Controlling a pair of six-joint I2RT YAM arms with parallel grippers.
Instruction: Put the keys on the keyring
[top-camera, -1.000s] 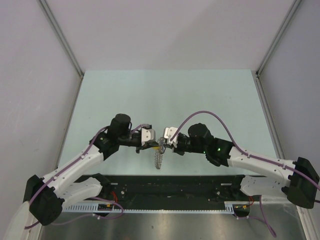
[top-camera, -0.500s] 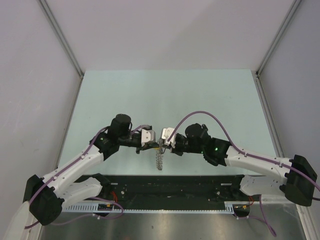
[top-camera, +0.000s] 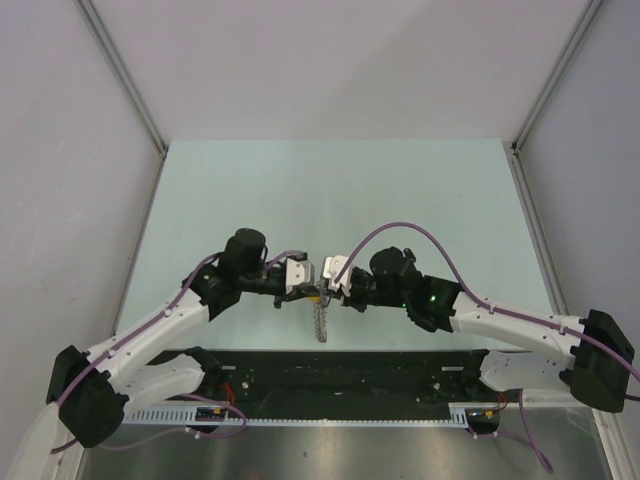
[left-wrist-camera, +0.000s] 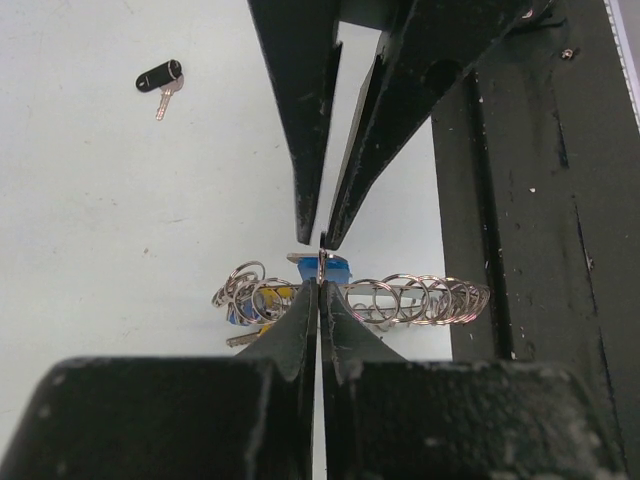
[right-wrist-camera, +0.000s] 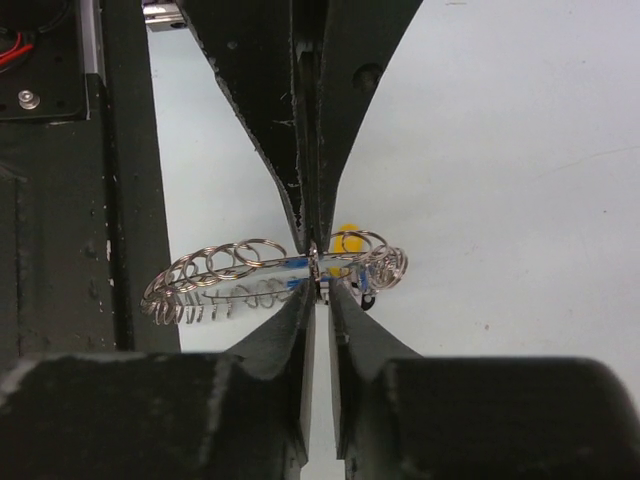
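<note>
My left gripper (top-camera: 311, 290) and right gripper (top-camera: 329, 288) meet tip to tip above the table's near edge. The keyring (left-wrist-camera: 420, 298), seen edge-on and carrying several small silver split rings, hangs between them; it also shows in the right wrist view (right-wrist-camera: 230, 268) and from above (top-camera: 320, 322). My left gripper (left-wrist-camera: 320, 285) is shut on its thin metal edge. My right gripper (right-wrist-camera: 318, 290) is open a narrow gap at a thin silver ring, with a blue key (left-wrist-camera: 335, 266) hanging beyond its tips. A yellow key (right-wrist-camera: 347, 238) hangs among the rings. A black key (left-wrist-camera: 160, 77) lies loose on the table.
The pale green table (top-camera: 330, 190) runs away from the arms, between grey walls left and right. The black base rail (left-wrist-camera: 530, 200) runs just beside the hanging rings, also in the right wrist view (right-wrist-camera: 60, 200).
My right gripper has moved a little left, up against the left gripper's tips. The hanging rings have shifted slightly right. The left arm has barely moved.
</note>
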